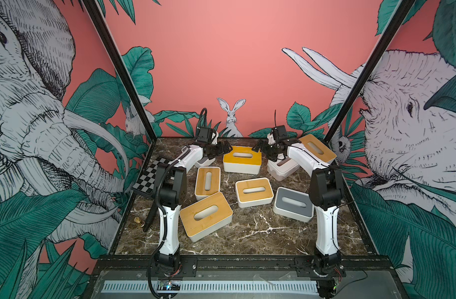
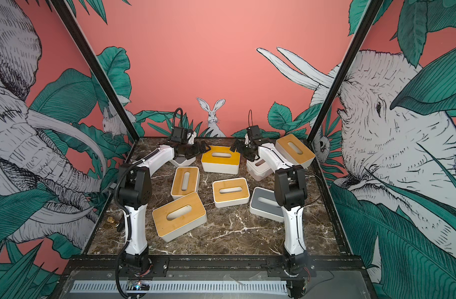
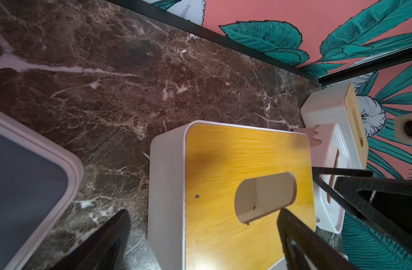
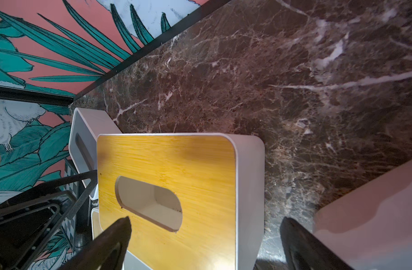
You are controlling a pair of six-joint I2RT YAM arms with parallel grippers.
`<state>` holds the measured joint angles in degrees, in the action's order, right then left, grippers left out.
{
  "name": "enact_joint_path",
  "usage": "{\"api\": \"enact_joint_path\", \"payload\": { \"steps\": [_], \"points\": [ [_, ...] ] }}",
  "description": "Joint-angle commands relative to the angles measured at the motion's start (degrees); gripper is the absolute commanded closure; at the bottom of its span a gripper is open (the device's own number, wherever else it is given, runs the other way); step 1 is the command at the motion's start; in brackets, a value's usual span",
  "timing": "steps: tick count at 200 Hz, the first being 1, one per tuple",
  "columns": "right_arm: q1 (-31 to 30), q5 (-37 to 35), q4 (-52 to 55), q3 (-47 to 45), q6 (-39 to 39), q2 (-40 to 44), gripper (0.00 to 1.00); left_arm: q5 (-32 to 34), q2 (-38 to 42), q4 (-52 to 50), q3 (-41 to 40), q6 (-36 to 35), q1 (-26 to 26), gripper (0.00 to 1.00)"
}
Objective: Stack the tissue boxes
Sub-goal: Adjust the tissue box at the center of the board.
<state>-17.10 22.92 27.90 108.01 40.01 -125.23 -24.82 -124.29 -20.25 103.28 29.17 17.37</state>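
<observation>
Fig.: My L end effector (image 1: 222, 150) and R end effector (image 1: 258, 150) both stand wide open and empty, one off each short end of the far box (image 1: 242, 158). This box sits flat on the counter (image 1: 247, 233) near the back wall, lid up. Nothing stacked yet; other boxes lie scattered, e.g. grey box (image 1: 293, 204) nearer me. Handling, est.: rigid plastic shell, prob. hollow and light; smooth sides likely slippery; bamboo lid (image 3: 235, 159) may lift off. Best hold: squeeze the white short-end walls below the lid, one end effector per end, keeping it level.
</observation>
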Motion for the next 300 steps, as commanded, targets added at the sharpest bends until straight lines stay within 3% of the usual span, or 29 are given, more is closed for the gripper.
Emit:
{"api": "enact_joint_path", "payload": {
  "steps": [1,39,126,168,201,258,300],
  "points": [
    [0.2,2.1,-1.8,1.8,1.2,-2.4,0.01,-1.8,-0.6,-1.0,4.0,0.0,1.5,0.01],
    [0.2,4.0,-4.1,-0.8,2.0,-1.9,0.0,-2.5,-1.4,-0.6,4.6,1.1,3.1,0.01],
    [0.6,7.8,-9.6,-9.6,3.3,2.9,0.0,-0.9,5.5,3.6,-5.8,3.7,6.5,0.01],
    [0.1,6.0,-11.0,-14.6,3.8,6.9,0.01,0.6,9.3,6.5,-11.4,6.6,7.3,0.01],
    [0.2,3.6,-7.8,-13.8,4.1,6.9,0.0,4.8,14.3,5.8,-13.1,4.8,6.9,0.01],
    [1.4,-7.8,3.6,-6.3,1.5,8.5,0.01,14.2,19.3,-8.4,-3.8,0.8,3.5,0.0],
    [1.3,-11.8,5.6,-4.7,-0.9,12.2,0.0,18.0,36.1,-18.3,-10.9,-1.5,3.3,0.0]
  ]
}}
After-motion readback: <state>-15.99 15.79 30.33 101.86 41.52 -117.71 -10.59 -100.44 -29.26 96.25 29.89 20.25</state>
